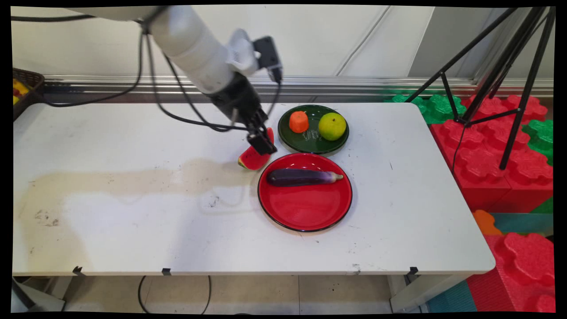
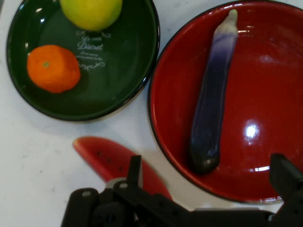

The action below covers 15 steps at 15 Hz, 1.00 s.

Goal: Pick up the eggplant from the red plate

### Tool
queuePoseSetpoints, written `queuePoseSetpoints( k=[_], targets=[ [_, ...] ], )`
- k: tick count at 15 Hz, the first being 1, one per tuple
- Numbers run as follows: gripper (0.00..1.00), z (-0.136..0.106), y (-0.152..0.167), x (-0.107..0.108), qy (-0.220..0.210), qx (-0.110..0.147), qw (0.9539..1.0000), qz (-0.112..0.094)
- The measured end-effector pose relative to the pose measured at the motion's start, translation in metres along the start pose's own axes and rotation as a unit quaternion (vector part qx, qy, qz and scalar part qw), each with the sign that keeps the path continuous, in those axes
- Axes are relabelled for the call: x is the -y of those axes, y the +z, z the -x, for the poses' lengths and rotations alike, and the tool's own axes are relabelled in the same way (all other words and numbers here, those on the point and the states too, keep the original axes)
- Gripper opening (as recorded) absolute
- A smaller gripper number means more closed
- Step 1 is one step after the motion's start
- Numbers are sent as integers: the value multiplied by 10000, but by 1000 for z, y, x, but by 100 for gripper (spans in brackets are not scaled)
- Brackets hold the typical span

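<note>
The gripper (image 1: 262, 142) is over at the watermelon slice (image 1: 253, 158), which sits on the white desk (image 1: 133, 212) just left of the red plate (image 1: 305, 212) and in front-left of the green plate (image 1: 312, 141). In the hand view the gripper's fingers look spread pretty wide, one finger (image 2: 134, 171) right over the slice's red flesh and the other way off on the red plate's side, so it's open w/ nothing clamped; can't tell if it's actually touching the slice. Slice is a wedge, red flesh w/ small dark seeds, thin green/yellow rind along the curved edge, looks like smooth plastic. Red plate is round, glossy, black rim, w/ a long dark purple eggplant (image 1: 303, 177) lying across its far half, the pale end pointing right. Green plate is dark, shiny, round too, and carries an orange fruit (image 1: 299, 121) w/ a flat top on the left and a yellow-green round fruit (image 1: 332, 126) on the right, close tog. but apart. There's white cursive writing on the green plate, first line reads something like "La vie", the bigger word below maybe "Dacet", not sure, and the small line under that is unreadable. Desk top is scuffed, w/ a tan shadow of the arm on the left half.
</note>
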Motion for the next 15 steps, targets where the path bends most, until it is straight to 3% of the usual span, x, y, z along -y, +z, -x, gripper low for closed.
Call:
queuePoseSetpoints(
  k=[6, 15],
  targets=[
    [100, -32, 60, -11, 154, 343, 9992, 138],
    [100, -54, 141, -23, 317, 806, 9953, 424]
  ],
)
